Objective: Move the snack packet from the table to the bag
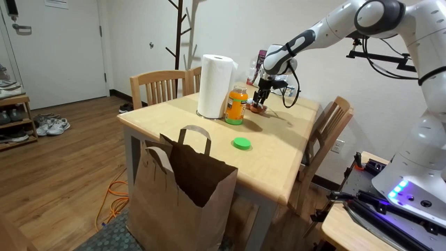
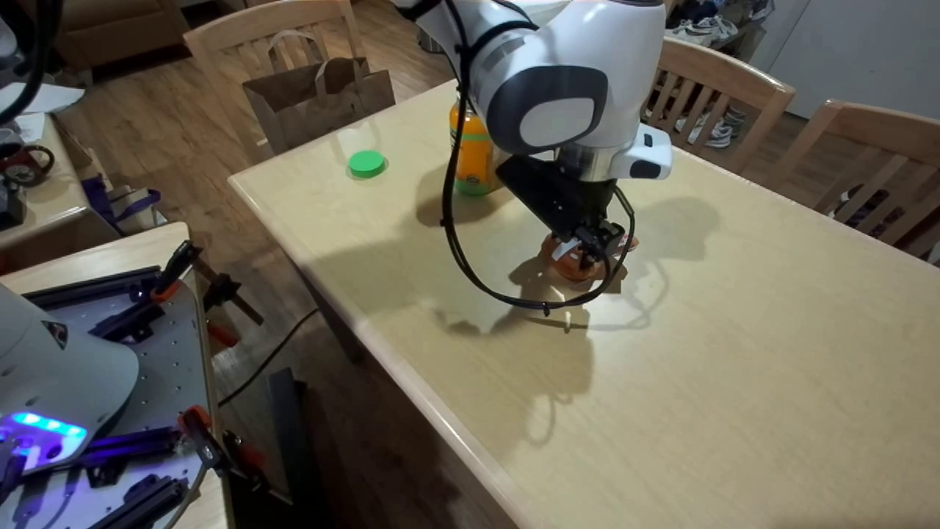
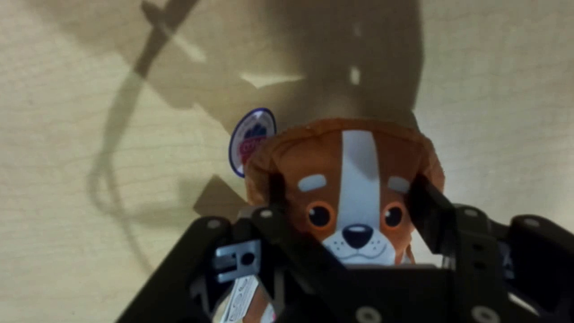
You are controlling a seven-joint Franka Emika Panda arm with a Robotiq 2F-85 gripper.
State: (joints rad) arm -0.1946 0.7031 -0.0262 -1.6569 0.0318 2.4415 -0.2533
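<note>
The reddish-orange thing standing for the snack packet looks like a brown-and-white dog-faced soft toy [image 3: 358, 175] with tags. It lies on the light wooden table [image 1: 278, 136], under the gripper, in both exterior views [image 1: 258, 109] [image 2: 570, 266]. My gripper [image 3: 350, 188] points down over it. One finger stands at each side of the dog's head, inside the ears. Whether the fingers press on it cannot be told. The palm hides its lower part. The brown paper bag [image 1: 181, 205] stands open beside the table's end; it also shows in an exterior view [image 2: 323, 99].
An orange bottle [image 1: 237, 106] and a paper towel roll [image 1: 215, 87] stand between the toy and the bag. A green lid [image 1: 241, 143] lies nearer the bag. A purple package [image 1: 260, 62] stands at the far end. Chairs [image 1: 331, 129] stand round the table.
</note>
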